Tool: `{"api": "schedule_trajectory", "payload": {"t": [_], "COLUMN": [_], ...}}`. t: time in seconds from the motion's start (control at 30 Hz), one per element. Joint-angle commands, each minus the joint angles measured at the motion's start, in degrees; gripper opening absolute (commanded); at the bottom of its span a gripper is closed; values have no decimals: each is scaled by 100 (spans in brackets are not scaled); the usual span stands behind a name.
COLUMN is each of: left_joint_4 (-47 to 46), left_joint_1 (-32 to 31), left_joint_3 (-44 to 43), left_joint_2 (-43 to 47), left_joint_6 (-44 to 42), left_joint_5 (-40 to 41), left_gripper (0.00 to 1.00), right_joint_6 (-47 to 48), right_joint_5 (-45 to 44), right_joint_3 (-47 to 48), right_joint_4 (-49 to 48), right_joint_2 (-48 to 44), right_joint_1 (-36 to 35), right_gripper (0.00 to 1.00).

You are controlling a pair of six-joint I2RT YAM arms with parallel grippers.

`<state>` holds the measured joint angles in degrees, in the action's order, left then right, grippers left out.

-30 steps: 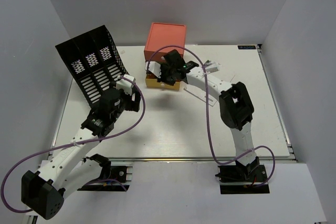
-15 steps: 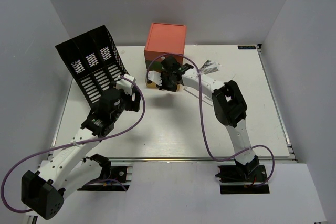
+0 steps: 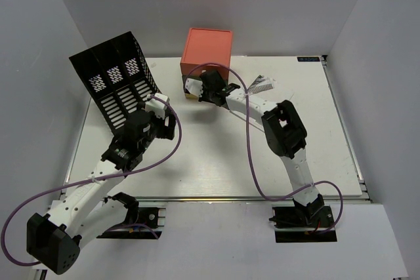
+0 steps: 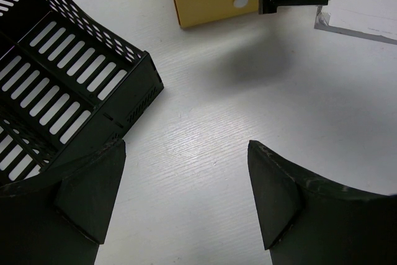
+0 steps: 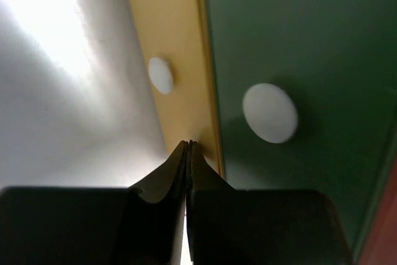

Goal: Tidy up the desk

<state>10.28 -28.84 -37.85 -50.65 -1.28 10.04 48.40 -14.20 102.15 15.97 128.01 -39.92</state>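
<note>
- Since a second ago, in the top external view, the right gripper (image 3: 199, 90) has been carried in against the drawer unit (image 3: 209, 47). The yellow drawer (image 3: 189, 96), drawn out then, is now pushed back under the orange top. The desk (image 3: 216, 155) is spread beneath both arms. The right arm is by far the nearer to the unit. The left gripper (image 3: 161, 106) is held just beside the black mesh file rack (image 3: 115, 86), well apart from the drawers.
- In the left wrist view, the left jaws are seen spread wide with only bare desk between them. The rack is placed to the left. The yellow drawer's front is laid crosswise far ahead, with the right gripper against it. A sheet of paper (image 4: 363, 17), hardly made out from above, is shown flat at the upper right.
- In the right wrist view, the right jaws are pressed together on nothing, aimed at the seam between the yellow front and the green drawer (image 5: 291, 41). Only here are both white knobs (image 5: 270, 113) seen. Actual contact cannot be told. Any remaining push is judged to lie straight ahead.
</note>
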Motion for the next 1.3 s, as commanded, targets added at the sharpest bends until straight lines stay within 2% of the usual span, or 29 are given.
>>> {"api": "schedule_trajectory", "payload": {"t": [0.0, 0.2, 0.27, 0.3, 0.33, 0.37, 0.43, 0.5, 0.6, 0.63, 0.67, 0.73, 0.8, 0.83, 0.93, 1.13, 1.2, 1.27], "left_joint_4": [-53, -62, -62, -62, -53, -70, -70, -71, -79, -88, -79, -79, -88, -71, -88, -123, -114, -97], "left_joint_1": [-16, -16, -16, -16, -16, -16, -16, -16, -16, -16, -16, -16, -16, -16, -16, -16, -16, -16], "left_joint_3": [49, 49, 49, 49, 49, 49, 49, 49, 40, 40, 40, 40, 40, 40, 40, 58, 41, 32], "left_joint_2": [47, 55, 56, 82, 82, 99, 135, 143, 187, 196, 214, 249, 266, 284, 310, 319, 302, 267], "left_joint_6": [-30, -30, -30, -30, -22, -22, -22, -22, -13, -4, -13, -4, -4, -4, -4, -4, -4, -4], "left_joint_5": [24, 24, 42, 33, 41, 15, -11, -46, -73, -73, -99, -90, -99, -99, -108, -274, -327, -398], "left_gripper": [89, 89, 89, 89, 89, 89, 89, 89, 89, 89, 89, 89, 89, 89, 89, 89, 89, 89], "right_joint_6": [117, 64, -102, -199, -252, -313, -682, -1058, -1586, -1684, -1746, -1973, -2316, -2883, -3615, -4338, -4593, -4786], "right_joint_5": [-549, -427, 160, 476, 1636, 2074, 3039, 3387, 3678, 3617, 3547, 3267, 2689, 2407, 2122, 2404, 2439, 2535], "right_joint_3": [-116, -450, -625, -687, -809, -924, -1292, -1907, -2716, -2892, -3242, -3516, -3789, -3834, -3746, -3562, -3422, -3149], "right_joint_4": [-805, -868, -518, 6, 299, 554, 732, 671, 417, 303, 267, 136, -23, -110, -94, -322, -287, -243], "right_joint_2": [40, -240, -451, -756, -960, -1423, -1926, -2647, -3430, -3579, -3772, -3949, -3985, -3994, -3941, -3845, -3678, -3362], "right_joint_1": [2, -24, -24, -33, -33, 2, 63, 186, 432, 494, 538, 713, 863, 994, 1344, 1997, 2347, 2671], "right_gripper": [0, 0, 0, 0, 0, 0, 0, 2, 42, 64, 72, 83, 85, 89, 84, 58, 53, 55]}}
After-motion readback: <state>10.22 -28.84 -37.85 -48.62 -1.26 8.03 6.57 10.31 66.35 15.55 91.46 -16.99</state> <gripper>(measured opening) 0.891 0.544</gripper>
